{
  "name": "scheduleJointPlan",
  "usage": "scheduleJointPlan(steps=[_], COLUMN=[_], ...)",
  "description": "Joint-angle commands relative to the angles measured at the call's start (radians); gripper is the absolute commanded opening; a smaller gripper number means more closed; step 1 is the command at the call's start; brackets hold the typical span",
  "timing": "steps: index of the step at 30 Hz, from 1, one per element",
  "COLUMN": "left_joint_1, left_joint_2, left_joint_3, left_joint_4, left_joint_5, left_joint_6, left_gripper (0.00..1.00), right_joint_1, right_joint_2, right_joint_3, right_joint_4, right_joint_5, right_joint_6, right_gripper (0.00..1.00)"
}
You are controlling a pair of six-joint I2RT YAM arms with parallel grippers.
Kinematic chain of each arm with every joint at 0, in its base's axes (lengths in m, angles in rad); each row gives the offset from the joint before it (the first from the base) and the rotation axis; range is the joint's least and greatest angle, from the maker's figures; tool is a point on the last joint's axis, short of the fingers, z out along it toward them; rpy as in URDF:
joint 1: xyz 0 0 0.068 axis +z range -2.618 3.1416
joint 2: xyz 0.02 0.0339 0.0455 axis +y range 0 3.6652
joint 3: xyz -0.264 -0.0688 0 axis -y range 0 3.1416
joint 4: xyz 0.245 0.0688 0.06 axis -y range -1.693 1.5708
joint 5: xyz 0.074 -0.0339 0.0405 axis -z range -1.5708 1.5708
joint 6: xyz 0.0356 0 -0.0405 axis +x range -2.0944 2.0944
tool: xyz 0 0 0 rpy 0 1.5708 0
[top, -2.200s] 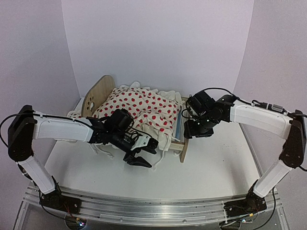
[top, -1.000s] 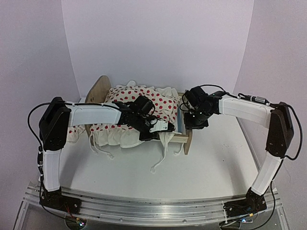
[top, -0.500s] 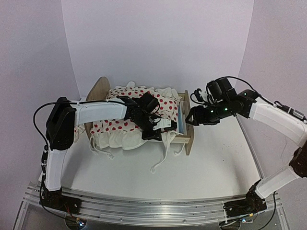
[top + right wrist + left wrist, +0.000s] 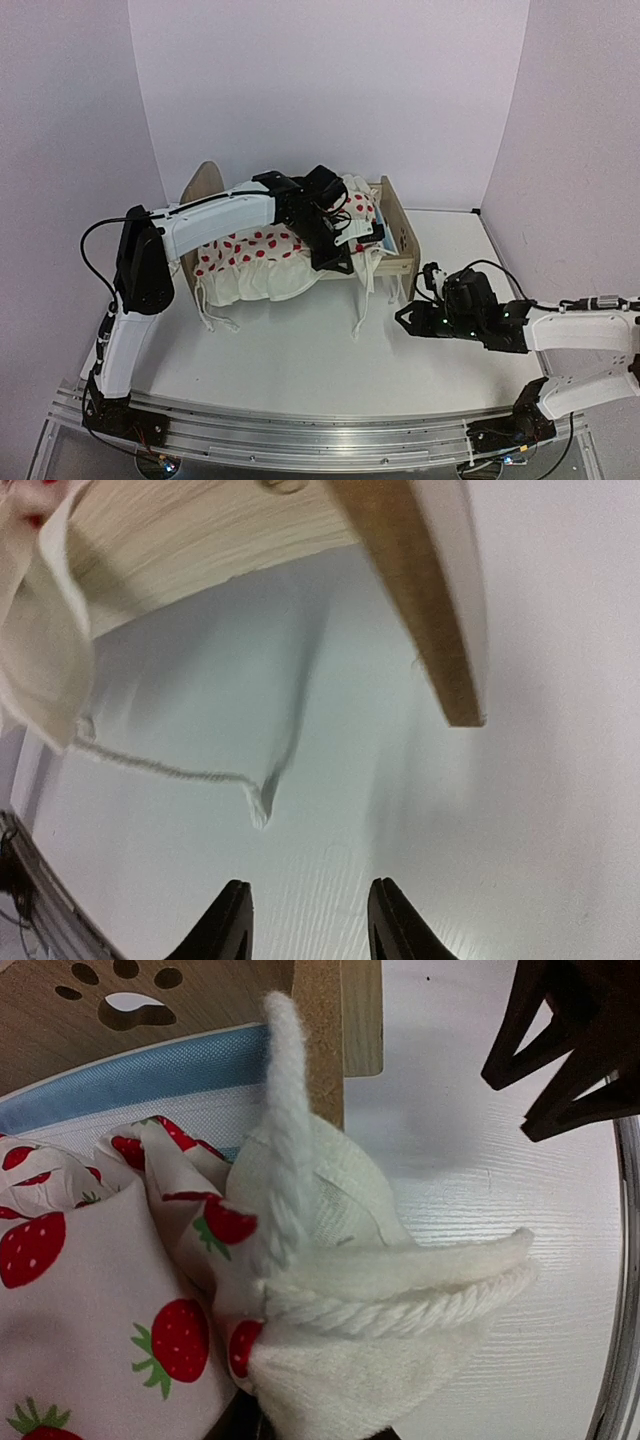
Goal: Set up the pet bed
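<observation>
The pet bed (image 4: 398, 232) stands at the back of the table, its rounded headboard (image 4: 198, 188) on the left. The red-dotted blanket (image 4: 250, 262) lies over it and hangs down the front. My left gripper (image 4: 345, 250) is over the foot end, shut on a bunched white corner of the blanket (image 4: 330, 1360); the fabric hides its jaws. The paw-cut footboard (image 4: 120, 1000) and the blue mattress edge (image 4: 130, 1075) show behind it. My right gripper (image 4: 405, 318) is low over the table in front of the footboard (image 4: 420, 600), open and holding nothing (image 4: 308, 925).
White cords (image 4: 358, 312) dangle from the blanket to the table; one cord end (image 4: 258, 805) lies just ahead of the right fingers. The right gripper's dark fingers (image 4: 560, 1020) show beyond the footboard. White walls close in behind and on both sides.
My left arm has moved back and right over the foot end and taken the blanket corner. My right gripper has left the footboard and dropped toward the table at the front right. The bed has shifted slightly.
</observation>
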Motion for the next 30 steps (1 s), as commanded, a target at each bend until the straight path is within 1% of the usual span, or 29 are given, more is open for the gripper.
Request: scheduleJointPlan(steps=[1,5,9,10,11,14,19,22,26,30], left_joint_1=[-0.004,-0.01,-0.012,-0.013,-0.014,-0.022,-0.034,-0.036,-0.037,-0.038], left_joint_2=[-0.108,-0.121,-0.128,-0.129,-0.129,-0.131,-0.131,-0.139,-0.152,-0.163], left_joint_3=[0.098,0.102,0.122,0.128,0.138,0.159,0.195,0.214,0.225,0.249], left_joint_4=[0.064,0.08,0.079,0.08,0.082,0.085,0.071,0.068,0.067,0.055], left_joint_5=[0.018,0.021,0.032,0.033,0.034,0.036,0.041,0.041,0.031,0.057], left_joint_6=[-0.071,-0.074,-0.084,-0.085,-0.088,-0.095,-0.107,-0.118,-0.138,-0.175], left_gripper=[0.0,0.0,0.0,0.0,0.0,0.0,0.0,0.0,0.0,0.0], right_joint_1=[0.003,0.01,0.013,0.014,0.018,0.038,0.052,0.068,0.1,0.136], right_joint_2=[0.073,0.194,0.32,0.351,0.394,0.5,0.61,0.645,0.644,0.644], right_joint_3=[-0.082,-0.109,-0.105,-0.113,-0.135,-0.17,-0.112,-0.097,-0.117,-0.115], right_joint_4=[0.445,0.648,0.816,0.867,0.962,1.193,1.254,1.285,1.319,1.378], right_joint_5=[0.252,0.343,0.372,0.387,0.406,0.475,0.475,0.484,0.546,0.656], right_joint_6=[0.092,0.086,0.012,0.009,0.011,0.003,0.023,0.012,-0.001,-0.054], right_gripper=[0.37,0.44,0.48,0.48,0.48,0.45,0.45,0.47,0.55,0.59])
